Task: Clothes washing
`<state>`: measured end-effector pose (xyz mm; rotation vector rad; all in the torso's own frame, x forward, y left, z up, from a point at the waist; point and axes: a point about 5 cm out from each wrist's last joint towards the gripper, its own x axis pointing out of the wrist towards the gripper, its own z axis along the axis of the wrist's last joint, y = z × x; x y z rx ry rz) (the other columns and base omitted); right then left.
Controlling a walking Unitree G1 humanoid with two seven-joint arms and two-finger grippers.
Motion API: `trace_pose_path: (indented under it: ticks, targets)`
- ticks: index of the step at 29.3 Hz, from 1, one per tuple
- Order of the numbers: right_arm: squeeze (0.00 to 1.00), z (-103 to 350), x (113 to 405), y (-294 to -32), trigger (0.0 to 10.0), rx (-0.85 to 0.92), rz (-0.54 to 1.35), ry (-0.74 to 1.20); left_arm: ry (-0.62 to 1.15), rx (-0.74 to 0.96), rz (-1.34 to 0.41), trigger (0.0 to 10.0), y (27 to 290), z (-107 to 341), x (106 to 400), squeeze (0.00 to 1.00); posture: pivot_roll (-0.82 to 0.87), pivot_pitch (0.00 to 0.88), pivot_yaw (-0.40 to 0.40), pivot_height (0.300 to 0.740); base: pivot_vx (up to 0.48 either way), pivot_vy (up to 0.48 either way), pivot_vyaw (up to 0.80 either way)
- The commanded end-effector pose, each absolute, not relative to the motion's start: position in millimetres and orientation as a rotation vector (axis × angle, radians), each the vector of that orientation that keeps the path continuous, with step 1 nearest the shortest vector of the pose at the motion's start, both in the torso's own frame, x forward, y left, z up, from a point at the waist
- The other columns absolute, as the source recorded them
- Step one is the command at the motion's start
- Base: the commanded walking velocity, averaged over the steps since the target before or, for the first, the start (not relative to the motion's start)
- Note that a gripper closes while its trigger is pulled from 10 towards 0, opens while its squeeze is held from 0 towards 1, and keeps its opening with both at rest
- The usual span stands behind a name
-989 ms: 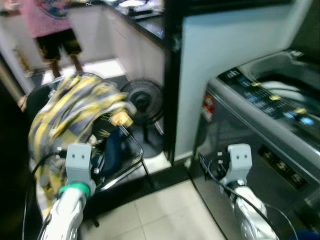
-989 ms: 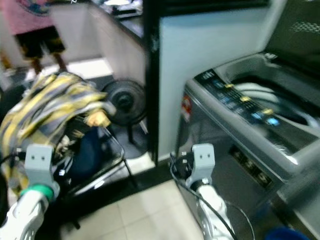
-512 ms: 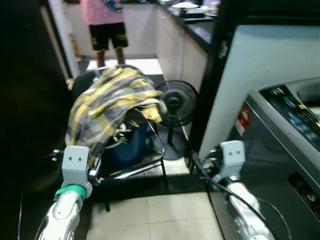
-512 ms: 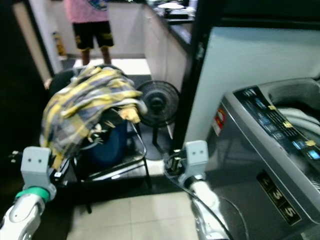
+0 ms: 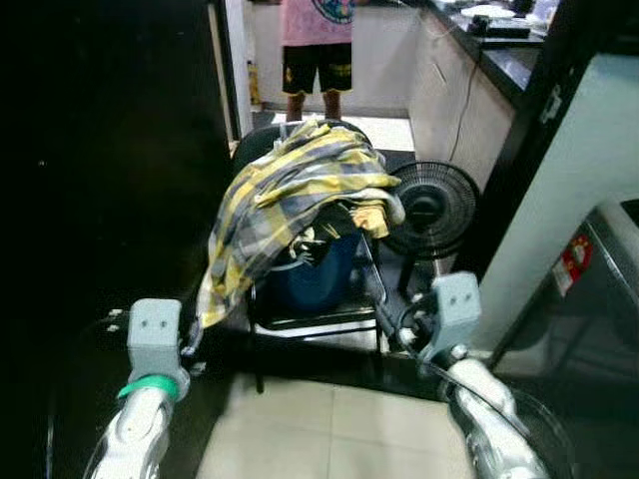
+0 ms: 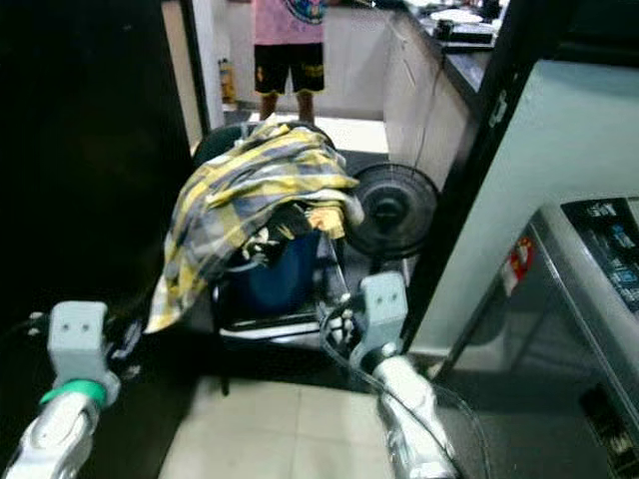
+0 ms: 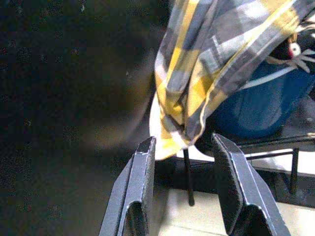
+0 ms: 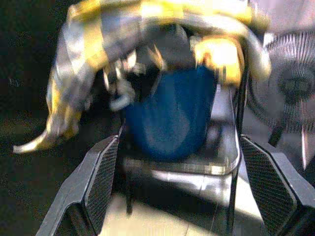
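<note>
A yellow and grey checked cloth [image 5: 285,195] lies heaped over a blue tub [image 5: 318,282] that stands on a black metal chair [image 5: 300,321] straight ahead. More dark clothes with a yellow piece [image 5: 371,215] hang under it. The grey washing machine [image 6: 589,299] is at the right edge. My left gripper [image 7: 183,146] is open and empty, a short way before the cloth's hanging corner [image 7: 172,137]. My right gripper [image 8: 179,142] is wide open, facing the tub [image 8: 172,118] from a distance. Both arms, left [image 5: 153,339] and right [image 5: 454,311], are held low in front.
A black floor fan [image 5: 429,208] stands right of the chair. A white wall panel [image 6: 509,190] with a black post separates it from the washer. A dark wall [image 5: 100,170] fills the left. A person [image 5: 319,45] stands far back by a kitchen counter [image 5: 499,50].
The camera has swung left: the washing machine has slid to the right edge and the chair with clothes now sits in the middle. Both arms have turned with the camera.
</note>
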<state>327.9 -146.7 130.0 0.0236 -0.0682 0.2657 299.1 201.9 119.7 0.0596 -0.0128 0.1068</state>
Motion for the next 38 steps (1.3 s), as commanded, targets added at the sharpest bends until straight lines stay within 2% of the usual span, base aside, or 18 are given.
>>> trace_pose_path:
  ticks: [1, 6, 18, 29, 36, 38]
  targets:
    - [0.00, 130.1, 327.1, -145.6, 10.0, 0.032, 0.268, -0.069, -0.010, 0.057, 0.103, 10.0, 201.7, 117.6, 297.1, 0.00, 0.01, 0.074, -0.005, 0.740, 0.000, 0.000, 0.00]
    - [0.00, 131.5, 328.5, -149.9, 10.0, -0.002, 0.287, -0.053, -0.043, 0.051, 0.088, 10.0, 197.3, 123.1, 294.7, 0.00, 0.01, 0.078, -0.042, 0.740, 0.000, 0.000, 0.00]
    - [0.00, 134.0, 330.5, -148.7, 10.0, -0.022, 0.276, -0.073, -0.080, 0.017, 0.076, 10.0, 186.5, 126.3, 299.1, 0.00, -0.02, 0.058, -0.015, 0.740, 0.000, 0.000, 0.00]
    - [0.00, 132.6, 328.5, -148.8, 10.0, -0.028, 0.273, -0.070, -0.094, 0.026, 0.057, 10.0, 178.3, 128.7, 302.1, 0.00, -0.03, 0.048, -0.011, 0.740, 0.385, 0.000, 0.00]
    - [0.00, 131.7, 327.5, -147.9, 10.0, -0.019, 0.284, -0.060, -0.094, 0.025, 0.057, 10.0, 177.6, 128.4, 302.6, 0.00, -0.03, 0.049, -0.011, 0.740, 0.396, 0.000, -0.80]
    - [0.00, 132.5, 326.6, -147.7, 10.0, -0.029, 0.290, -0.070, -0.095, 0.027, 0.061, 10.0, 178.7, 128.6, 302.7, 0.00, -0.03, 0.054, -0.016, 0.740, 0.394, 0.000, 0.00]
